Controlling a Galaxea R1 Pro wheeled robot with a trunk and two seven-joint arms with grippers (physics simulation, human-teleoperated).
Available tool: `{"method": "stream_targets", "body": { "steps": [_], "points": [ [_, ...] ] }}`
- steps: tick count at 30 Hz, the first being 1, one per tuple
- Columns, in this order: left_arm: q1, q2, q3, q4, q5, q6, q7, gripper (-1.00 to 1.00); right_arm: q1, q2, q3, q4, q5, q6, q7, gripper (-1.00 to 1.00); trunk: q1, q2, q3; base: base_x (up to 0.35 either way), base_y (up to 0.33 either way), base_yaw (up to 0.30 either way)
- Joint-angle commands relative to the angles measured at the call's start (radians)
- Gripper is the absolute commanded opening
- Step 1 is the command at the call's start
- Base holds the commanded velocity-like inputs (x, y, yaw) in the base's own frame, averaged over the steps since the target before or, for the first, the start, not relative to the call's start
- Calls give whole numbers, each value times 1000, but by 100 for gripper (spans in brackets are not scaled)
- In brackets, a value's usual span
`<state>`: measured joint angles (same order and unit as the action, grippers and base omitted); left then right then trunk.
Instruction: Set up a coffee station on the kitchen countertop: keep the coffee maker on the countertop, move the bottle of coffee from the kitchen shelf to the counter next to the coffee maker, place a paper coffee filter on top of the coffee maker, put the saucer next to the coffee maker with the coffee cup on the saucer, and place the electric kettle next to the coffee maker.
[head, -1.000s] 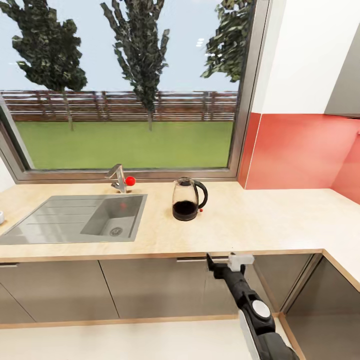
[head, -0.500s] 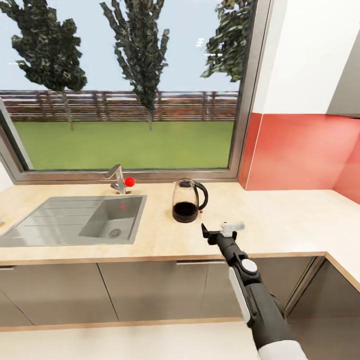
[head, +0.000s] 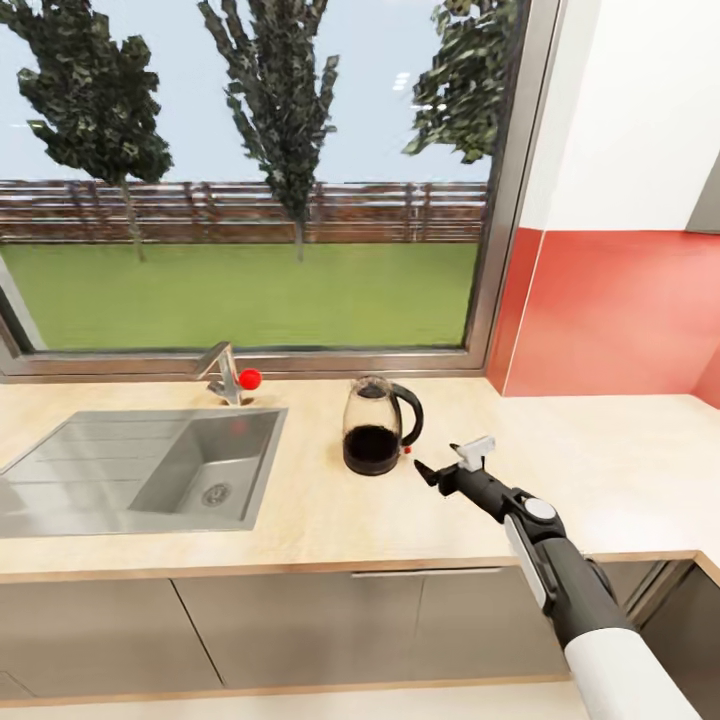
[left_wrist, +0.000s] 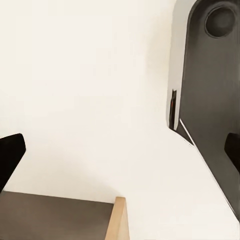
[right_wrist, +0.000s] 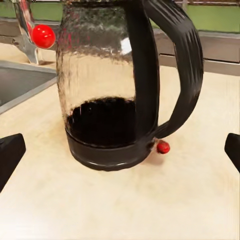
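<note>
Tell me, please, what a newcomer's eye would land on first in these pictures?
Probably the glass electric kettle with its black handle and dark base, standing on the pale wooden countertop just right of the steel sink. Next, the right claw, open and reaching toward the kettle's handle side. Behind them, a big window shows trees, lawn and a fence.

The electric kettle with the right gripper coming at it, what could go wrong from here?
The electric kettle stands free on the countertop, so the open right gripper could push or tip it before closing. Its handle is a thin curved loop; an off-centre grip may slip. The sink lies just beyond it.
</note>
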<state>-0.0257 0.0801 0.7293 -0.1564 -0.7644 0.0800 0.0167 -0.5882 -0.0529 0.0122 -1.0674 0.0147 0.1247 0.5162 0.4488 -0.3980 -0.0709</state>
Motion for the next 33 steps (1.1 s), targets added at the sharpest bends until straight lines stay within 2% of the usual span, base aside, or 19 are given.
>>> {"method": "stream_targets", "body": {
  "steps": [1, 4, 13, 29, 33],
  "points": [
    [0, 0, 3, -1, -4, 3, 1, 100, -1, -1, 0, -2, 1, 6, 9, 100, 1, -2, -2, 334, 0, 0],
    [0, -1, 2, 0, -4, 3, 2, 100, -1, -3, 0, -3, 1, 6, 31, 100, 1, -2, -2, 334, -13, 0],
    [18, -4, 4, -1, -4, 1, 2, 100, -1, -4, 0, -1, 2, 6, 38, 100, 1, -2, -2, 297, -121, 0],
    [23, -5, 4, -1, -4, 1, 3, 100, -1, -3, 7, 6, 2, 6, 39, 100, 1, -2, -2, 27, -37, 0],
    [23, -5, 5, -1, -3, 1, 3, 100, -1, -2, 12, 13, 2, 6, 39, 100, 1, -2, -2, 169, -1, 0]
  ]
}}
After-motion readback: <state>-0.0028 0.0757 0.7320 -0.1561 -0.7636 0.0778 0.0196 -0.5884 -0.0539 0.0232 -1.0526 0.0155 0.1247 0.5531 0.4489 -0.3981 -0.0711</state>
